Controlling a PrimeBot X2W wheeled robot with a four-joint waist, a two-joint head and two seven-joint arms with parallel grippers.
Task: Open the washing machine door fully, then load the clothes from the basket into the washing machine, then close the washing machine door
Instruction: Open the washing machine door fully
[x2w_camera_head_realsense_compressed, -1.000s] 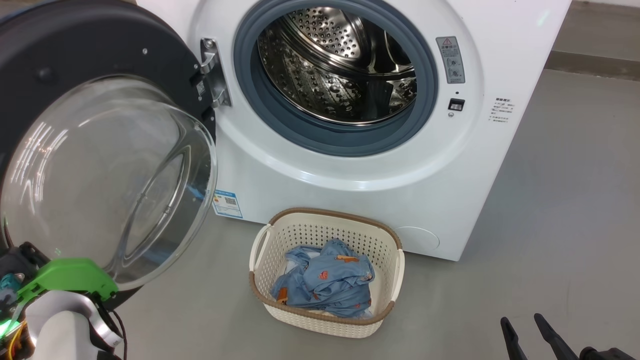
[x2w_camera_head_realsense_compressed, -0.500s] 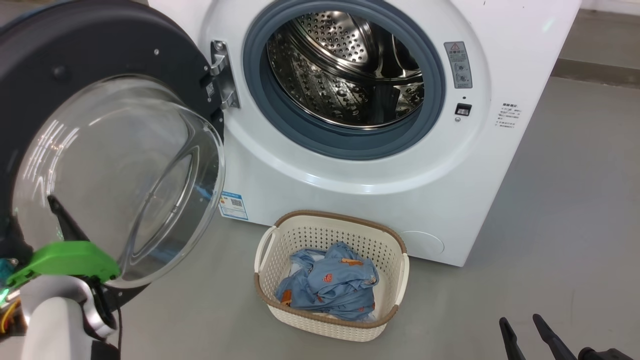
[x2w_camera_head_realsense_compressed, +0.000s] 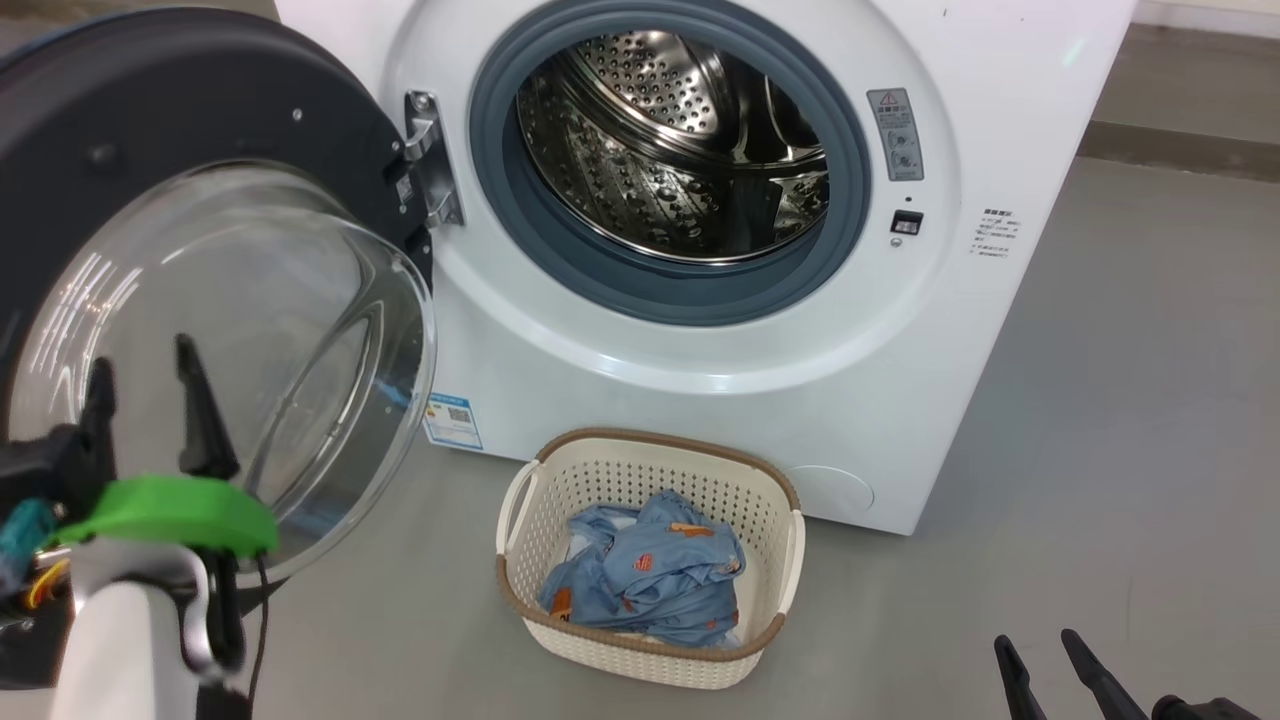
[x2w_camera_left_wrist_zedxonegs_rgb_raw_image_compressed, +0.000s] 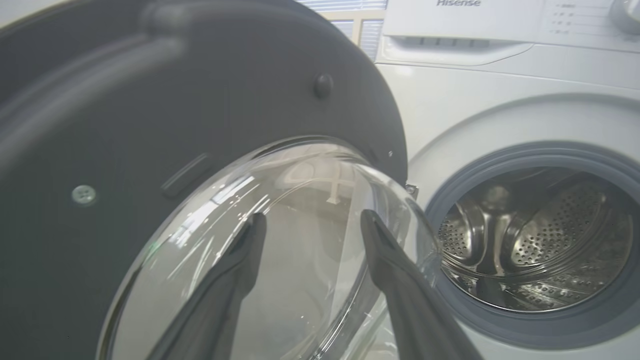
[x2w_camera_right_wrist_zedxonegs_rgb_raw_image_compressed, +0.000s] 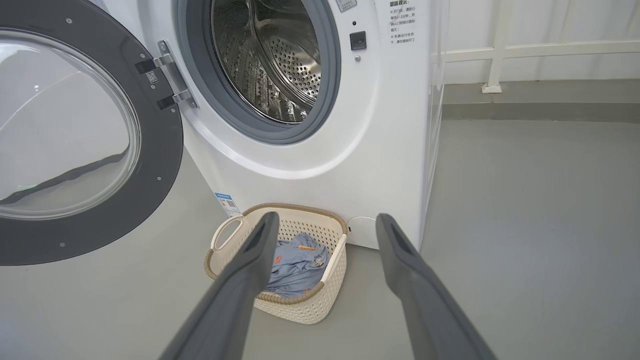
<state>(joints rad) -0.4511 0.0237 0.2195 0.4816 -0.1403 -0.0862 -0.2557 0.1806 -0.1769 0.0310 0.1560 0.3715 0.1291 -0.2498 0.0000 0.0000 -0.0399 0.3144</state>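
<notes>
The clothes (x2w_camera_head_realsense_compressed: 645, 580) lie bunched in the basket (x2w_camera_head_realsense_compressed: 660, 438), just in front of the washing machine (x2w_camera_head_realsense_compressed: 700, 400). Light, soft, floppy, we judge: pinch the raised blue fold on top. Our left end effector (x2w_camera_left_wrist_zedxonegs_rgb_raw_image_compressed: 312, 217) and right end effector (x2w_camera_right_wrist_zedxonegs_rgb_raw_image_compressed: 327, 216) gape wide, empty.

Laundry corner in a plain, bare-floored indoor room

A white Hisense front-loading washing machine (x2w_camera_head_realsense_compressed: 620, 400) stands directly on a smooth grey floor (x2w_camera_head_realsense_compressed: 1120, 420). Its round door (x2w_camera_head_realsense_compressed: 200, 100) is open on the perforated steel drum (x2w_camera_head_realsense_compressed: 650, 110), and a cream laundry basket (x2w_camera_head_realsense_compressed: 650, 655) of blue printed clothes (x2w_camera_head_realsense_compressed: 650, 575) sits on the floor just in front. Beside the machine, a white wall (x2w_camera_right_wrist_zedxonegs_rgb_raw_image_compressed: 575, 20) carries a white rail (x2w_camera_right_wrist_zedxonegs_rgb_raw_image_compressed: 540, 50) above a grey skirting band (x2w_camera_right_wrist_zedxonegs_rgb_raw_image_compressed: 550, 95) (home utility room or test space, the views do not tell).
</notes>
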